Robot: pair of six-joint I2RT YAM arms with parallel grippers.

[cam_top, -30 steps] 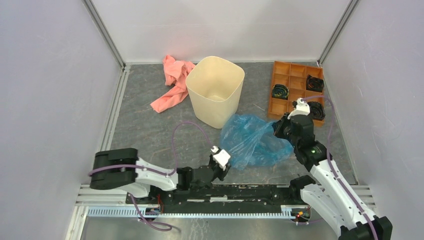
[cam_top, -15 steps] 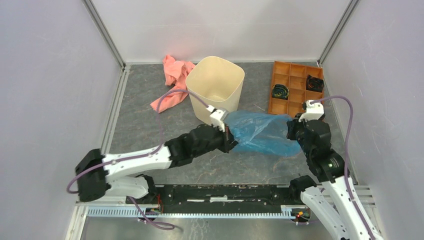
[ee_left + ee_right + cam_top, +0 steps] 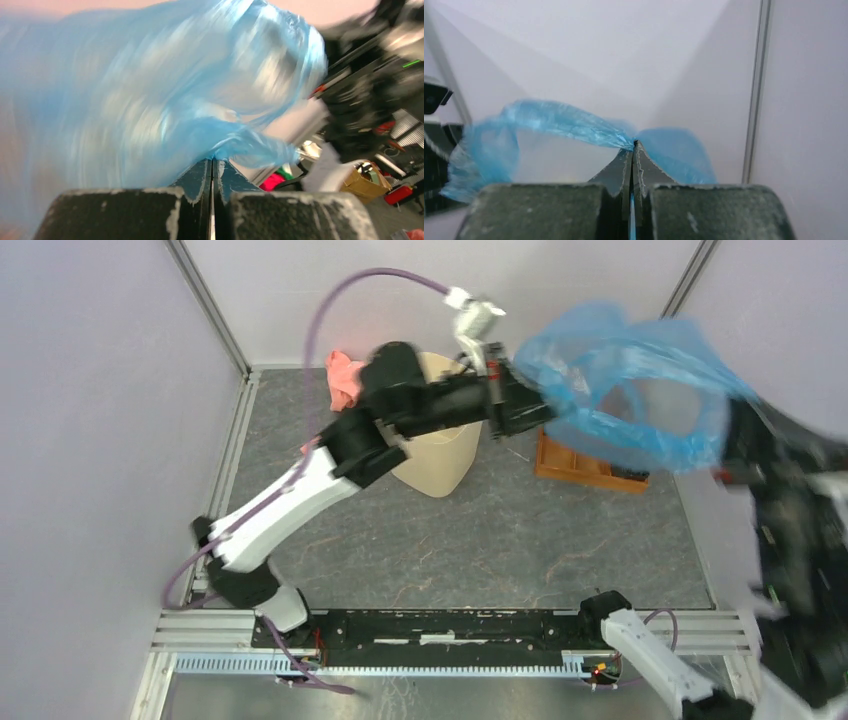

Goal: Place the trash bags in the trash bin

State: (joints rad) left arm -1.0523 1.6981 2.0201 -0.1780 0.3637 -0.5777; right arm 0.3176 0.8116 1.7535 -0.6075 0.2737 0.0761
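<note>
The translucent blue trash bag hangs in the air, stretched between both grippers, above the table's right back part. My left gripper is shut on the bag's left edge; in the left wrist view the fingertips pinch the blurred blue film. My right gripper, blurred by motion, is shut on the bag's right edge; the right wrist view shows its tips closed on a twisted strip of bag. The cream-beige trash bin stands upright to the bag's left and below it, largely hidden behind the left arm.
A pink-salmon cloth lies left of the bin, by the back wall. An orange compartment tray sits at the back right, mostly under the lifted bag. White walls and metal posts close the table on three sides.
Both arms have swung sharply upward and back, lifting the blue bag off the table into the air. The left gripper, which took hold of the bag's left edge, now reaches over the bin.
</note>
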